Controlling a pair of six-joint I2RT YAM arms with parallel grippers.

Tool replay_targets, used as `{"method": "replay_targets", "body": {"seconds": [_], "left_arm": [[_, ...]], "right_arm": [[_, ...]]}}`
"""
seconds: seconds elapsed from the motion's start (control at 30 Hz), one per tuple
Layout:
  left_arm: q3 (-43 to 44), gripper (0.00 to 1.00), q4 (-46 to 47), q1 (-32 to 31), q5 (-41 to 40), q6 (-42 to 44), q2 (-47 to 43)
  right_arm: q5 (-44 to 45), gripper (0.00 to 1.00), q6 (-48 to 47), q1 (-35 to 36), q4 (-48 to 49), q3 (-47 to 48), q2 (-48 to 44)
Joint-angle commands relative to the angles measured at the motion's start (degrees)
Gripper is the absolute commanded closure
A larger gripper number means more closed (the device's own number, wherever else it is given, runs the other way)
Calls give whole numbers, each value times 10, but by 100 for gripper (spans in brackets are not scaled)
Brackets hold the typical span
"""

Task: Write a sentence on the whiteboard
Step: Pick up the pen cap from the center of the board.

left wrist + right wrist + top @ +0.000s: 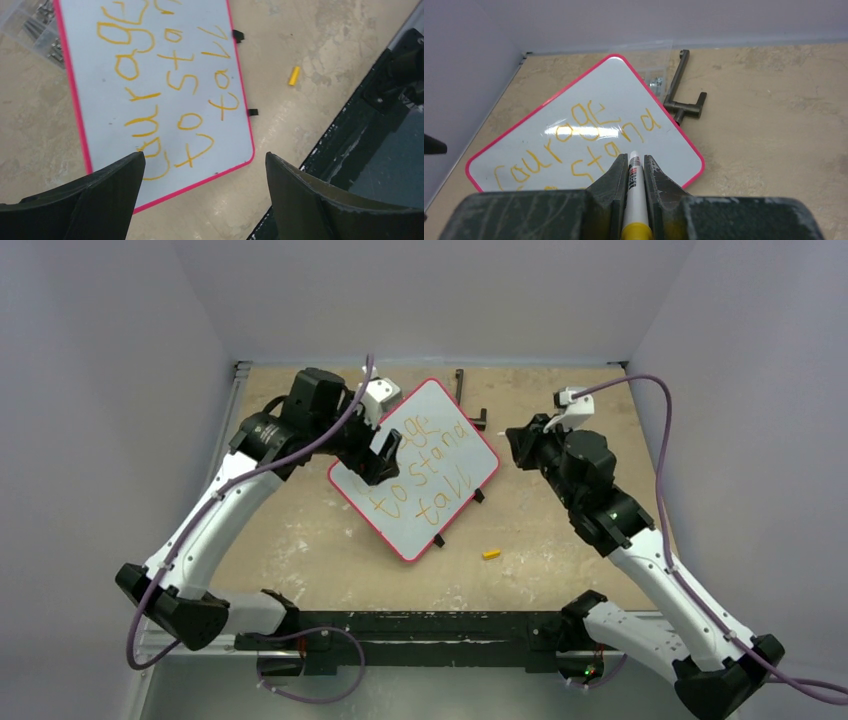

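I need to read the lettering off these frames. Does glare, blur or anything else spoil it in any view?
Right wrist: a white glare streak crosses the sentence on the whiteboard at "courage", yet legible. Left wrist: sharp, no glare; a finger of the left gripper clips the first letter. Top external: lettering small, that gripper hides its start.

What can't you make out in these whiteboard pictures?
Top view: the left gripper covers the start of the sentence on the whiteboard.
Right wrist view: the right gripper hides the last line; print on the marker is too small.
Left wrist view: the frame's top edge crops the whiteboard.
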Motion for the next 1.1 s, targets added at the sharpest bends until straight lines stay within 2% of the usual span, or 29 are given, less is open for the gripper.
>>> {"method": "replay_targets", "body": {"seconds": [0.0, 0.23, 0.47, 0.67, 0.97, 1.07], "left_arm": [[-31, 11, -13, -81, -13, 10, -32], [-113, 16, 88, -183, 1, -18, -21], [-159, 23, 201, -259, -17, -37, 21], [-144, 38, 236, -295, -23, -35, 104], [-98, 42, 263, -337, -52, -34, 238], [-80, 49, 266, -346, -67, -44, 276]], "right_arm": [[39, 100, -2, -1, -11, 62, -19], [81, 100, 3, -1, -40, 128, -18], [76, 100, 11, -1, -81, 180, 7], [71, 100, 18, -1, -94, 196, 5], [141, 100, 2, -1, -140, 256, -13], [147, 100, -7, -1, -140, 274, -18]]}}
